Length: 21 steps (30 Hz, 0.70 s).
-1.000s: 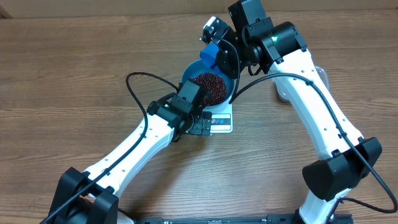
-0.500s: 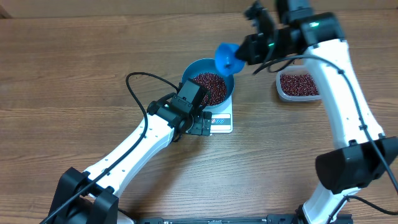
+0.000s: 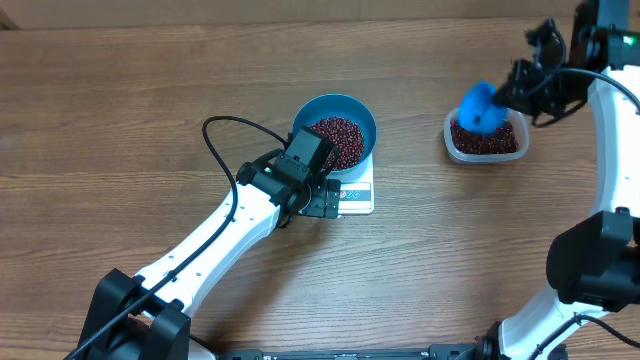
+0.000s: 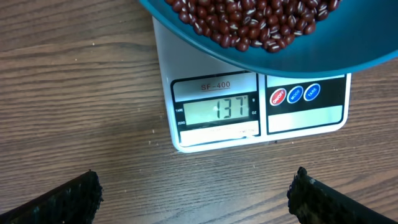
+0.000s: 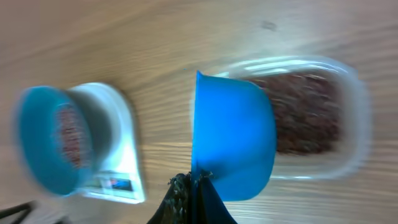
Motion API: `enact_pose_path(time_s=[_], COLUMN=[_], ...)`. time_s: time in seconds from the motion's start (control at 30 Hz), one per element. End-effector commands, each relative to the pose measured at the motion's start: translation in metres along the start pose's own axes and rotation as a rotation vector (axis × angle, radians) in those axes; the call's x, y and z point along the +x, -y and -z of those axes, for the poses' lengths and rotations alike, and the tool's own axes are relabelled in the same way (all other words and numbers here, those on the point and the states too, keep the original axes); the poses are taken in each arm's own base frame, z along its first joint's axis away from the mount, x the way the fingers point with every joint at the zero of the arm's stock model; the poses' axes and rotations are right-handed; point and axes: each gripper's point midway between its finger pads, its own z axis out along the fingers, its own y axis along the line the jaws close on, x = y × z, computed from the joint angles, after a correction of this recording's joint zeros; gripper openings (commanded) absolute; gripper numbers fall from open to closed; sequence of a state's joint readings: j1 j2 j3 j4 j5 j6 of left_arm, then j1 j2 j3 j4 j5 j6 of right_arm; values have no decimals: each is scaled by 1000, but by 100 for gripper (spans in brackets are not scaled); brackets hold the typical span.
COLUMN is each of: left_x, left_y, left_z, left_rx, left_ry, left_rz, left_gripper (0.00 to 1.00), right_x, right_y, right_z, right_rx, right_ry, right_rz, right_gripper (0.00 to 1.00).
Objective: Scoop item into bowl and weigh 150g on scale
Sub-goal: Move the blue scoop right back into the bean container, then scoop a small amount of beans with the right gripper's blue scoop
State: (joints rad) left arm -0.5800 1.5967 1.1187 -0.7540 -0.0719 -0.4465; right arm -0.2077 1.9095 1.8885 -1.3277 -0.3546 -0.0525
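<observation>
The blue bowl [image 3: 335,131] holds dark red-brown beans [image 3: 336,136] and stands on the white scale [image 3: 355,193]. The scale's display [image 4: 217,109] reads 137. My left gripper [image 4: 198,193] hovers open over bare table just in front of the scale, with nothing between its fingers. My right gripper [image 5: 198,185] is shut on the handle of a small blue scoop [image 5: 231,143]. The scoop [image 3: 480,105] hangs above a clear tub [image 3: 486,139] of more beans [image 5: 306,121] at the right.
A black cable [image 3: 225,135] loops over the table left of the bowl. The left arm [image 3: 215,240] stretches from the front edge toward the scale. The right arm [image 3: 612,120] rises along the right edge. The table is wood-grained.
My right gripper has swung the scoop from over the bowl rightward, and it now hangs above the tub. The left arm, bowl and scale have stayed put.
</observation>
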Motion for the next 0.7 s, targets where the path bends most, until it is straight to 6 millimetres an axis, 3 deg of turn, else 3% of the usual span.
enact_pose_path(time_s=[0.0,0.13,0.3,0.47,0.67], left_x=[0,0,0,0,0], left_y=[-1,-1,-1,-1,-1], left_z=[1,1,1,1,1], left_rx=[6,6,6,6,6], left_ry=[3,3,3,3,3], left_rz=[18,18,18,18,18], left_gripper=[100,100,100,100,100], right_x=[8,12,16,27,30], right_y=[34,55,59,32,8], right_z=[-3,-22,-46,-66,-68], right_rx=[179,252,239,107,-9], right_ry=[1,0,6,-26,-37], right_rz=[-4,-4,6,25,32], right_gripper=[4,4,4,4,4])
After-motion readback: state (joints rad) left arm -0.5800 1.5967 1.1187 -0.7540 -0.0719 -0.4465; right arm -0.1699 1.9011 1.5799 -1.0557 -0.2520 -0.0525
